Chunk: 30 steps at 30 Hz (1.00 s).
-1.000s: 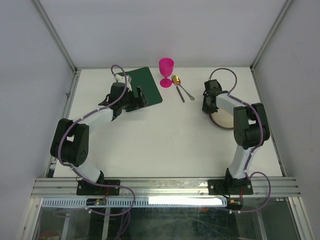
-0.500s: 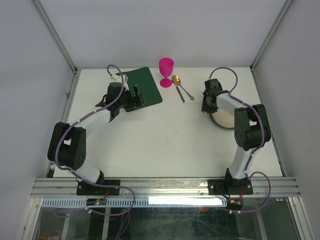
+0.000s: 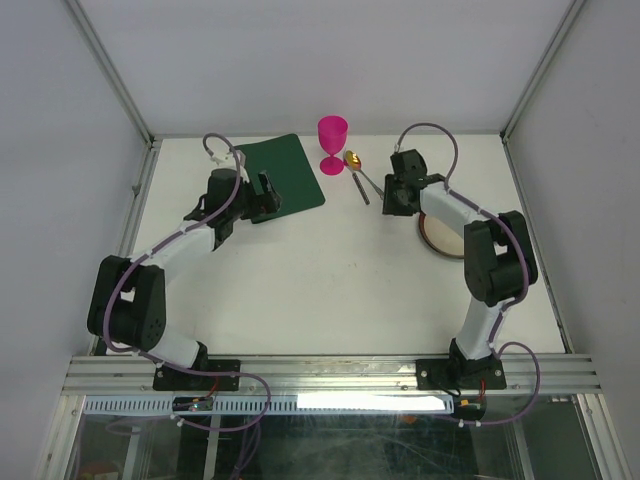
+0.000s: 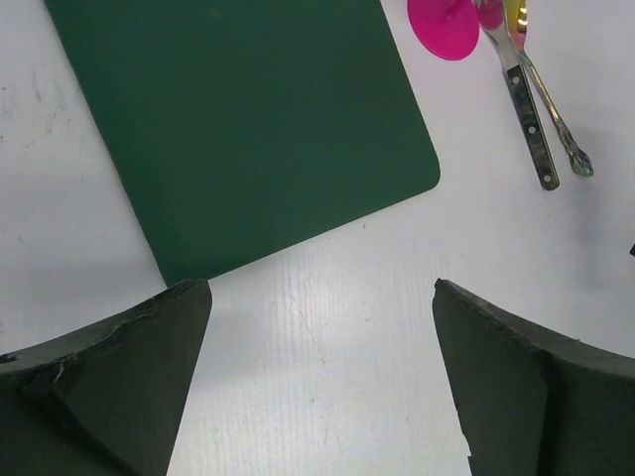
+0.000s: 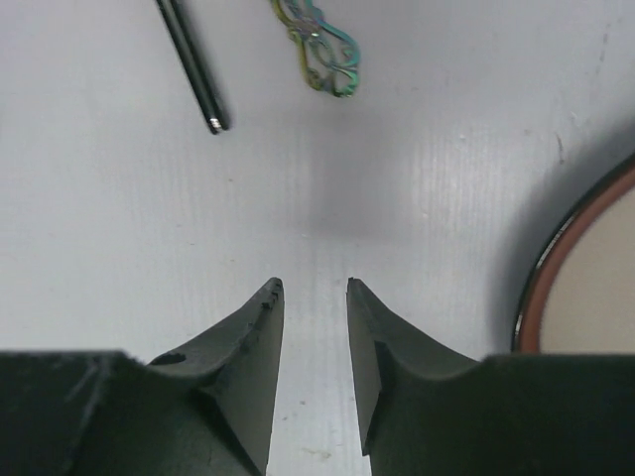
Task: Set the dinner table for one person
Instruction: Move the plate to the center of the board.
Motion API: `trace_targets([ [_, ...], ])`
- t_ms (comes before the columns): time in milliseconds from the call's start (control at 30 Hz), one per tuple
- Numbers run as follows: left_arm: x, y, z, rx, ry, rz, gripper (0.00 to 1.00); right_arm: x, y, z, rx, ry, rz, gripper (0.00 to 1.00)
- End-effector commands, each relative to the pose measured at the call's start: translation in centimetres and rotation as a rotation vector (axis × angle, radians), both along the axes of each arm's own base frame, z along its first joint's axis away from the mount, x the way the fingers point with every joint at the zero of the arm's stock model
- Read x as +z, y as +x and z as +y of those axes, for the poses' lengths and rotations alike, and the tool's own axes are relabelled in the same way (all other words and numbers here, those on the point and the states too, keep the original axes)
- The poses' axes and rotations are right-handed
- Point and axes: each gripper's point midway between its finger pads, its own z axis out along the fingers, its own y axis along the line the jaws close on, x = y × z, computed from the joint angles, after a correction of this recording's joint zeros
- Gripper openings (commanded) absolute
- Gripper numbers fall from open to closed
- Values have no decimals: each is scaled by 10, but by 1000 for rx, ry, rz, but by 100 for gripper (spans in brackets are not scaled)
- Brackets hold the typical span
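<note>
Both claws are hovering low over the white table (image 3: 330, 290), and everything sits on it. The left claw (image 4: 319, 288) is spread wide with nothing in it. The dark green placemat (image 4: 248, 129) lies flat right ahead of it, with its near corner just off the tip of the left finger. Further ahead and off to the right of that claw there's the foot of the pink goblet (image 4: 446, 25), then a knife (image 4: 526, 109) and a spoon (image 4: 566, 139) lying side by side just right of the goblet.

The right claw (image 5: 314, 288) only has a narrow gap between its fingers, and there's nothing in the gap, just bare table. The knife's handle end is ahead of it and to the left, and the spoon's fancy handle end is pretty much straight ahead. Neither one is touching the fingers. The brown-rimmed plate (image 5: 595, 297) is close by on that claw's right.
</note>
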Motion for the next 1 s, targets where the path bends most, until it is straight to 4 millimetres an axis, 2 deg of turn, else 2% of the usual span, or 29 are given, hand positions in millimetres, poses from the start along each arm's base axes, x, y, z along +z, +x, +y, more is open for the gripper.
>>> trace_targets([
  [0, 26, 8, 9, 51, -34, -109, 99, 34, 23, 34, 51, 114, -101, 35],
  [167, 17, 6, 18, 88, -34, -99, 99, 31, 23, 58, 99, 173, -94, 40],
  [267, 10, 5, 15, 100, -77, -69, 99, 36, 20, 65, 119, 184, -108, 44],
  [467, 1, 5, -8, 66, -236, -50, 99, 47, 15, 72, 141, 206, -129, 46],
  [633, -8, 6, -25, 23, -303, -21, 99, 45, 9, 73, 152, 204, -124, 46],
  [833, -18, -2, -26, 69, -362, 5, 99, 41, 4, 78, 166, 210, -122, 46],
  [967, -11, -10, -26, 119, -375, -21, 99, 37, 2, 81, 173, 211, -114, 46],
])
